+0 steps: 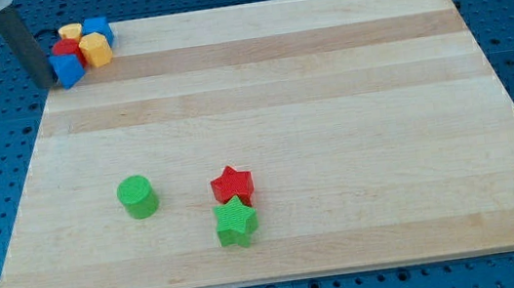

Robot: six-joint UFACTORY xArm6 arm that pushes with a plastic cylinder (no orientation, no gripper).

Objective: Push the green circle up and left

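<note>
The green circle stands on the wooden board at the lower left of middle. My tip is at the board's top left corner, far above and to the left of the green circle. The tip sits just left of a blue block and is close to it or touching it.
A red star and a green star lie touching, to the right of the green circle. At the top left corner a cluster holds a red block, a yellow block, another yellow block and two blue blocks.
</note>
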